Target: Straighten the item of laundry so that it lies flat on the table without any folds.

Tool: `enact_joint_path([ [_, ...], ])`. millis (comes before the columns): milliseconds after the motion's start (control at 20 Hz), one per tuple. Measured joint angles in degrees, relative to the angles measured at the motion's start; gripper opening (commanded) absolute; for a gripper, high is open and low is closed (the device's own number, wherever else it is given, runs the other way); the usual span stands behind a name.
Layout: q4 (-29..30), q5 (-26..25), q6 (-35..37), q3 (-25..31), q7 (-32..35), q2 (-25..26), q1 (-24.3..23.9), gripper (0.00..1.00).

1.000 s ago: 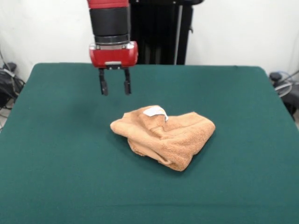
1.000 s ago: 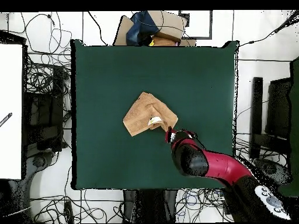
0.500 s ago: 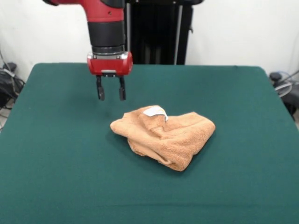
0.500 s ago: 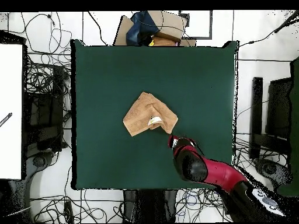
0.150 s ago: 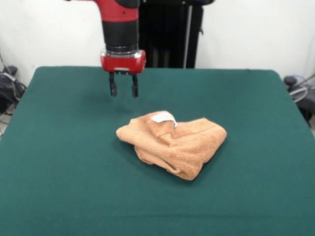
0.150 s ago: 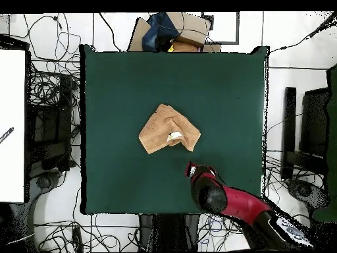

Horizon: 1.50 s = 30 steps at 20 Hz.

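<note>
Towel (image 5: 173, 143), orange-brown, crumpled with folds, white tag (image 5: 163, 117) up, mid-table (image 5: 59, 162). Gripper (image 5: 123, 91) hangs behind it, apart, fingers fully parted, holding nothing.

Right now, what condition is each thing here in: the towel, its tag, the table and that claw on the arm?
towel: crumpled in a folded heap near the table's middle, not flat
tag: white, showing on top of the heap
table: covered in dark green cloth, towel lying on it
gripper: open, empty, raised above the table and apart from the towel
</note>
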Motion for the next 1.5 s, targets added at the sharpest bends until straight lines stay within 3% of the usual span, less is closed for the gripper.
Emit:
enact_joint_path([
  [400, 3.98, 0.13, -0.01, -0.70, 0.00, -2.16, -2.11, 1.00],
  [950, 5.10, 0.14, -0.02, -0.12, 0.00, -1.95, -6.05, 1.00],
  [1500, 5.10, -0.66, -0.01, 4.31, 0.00, -1.62, -9.01, 1.00],
])
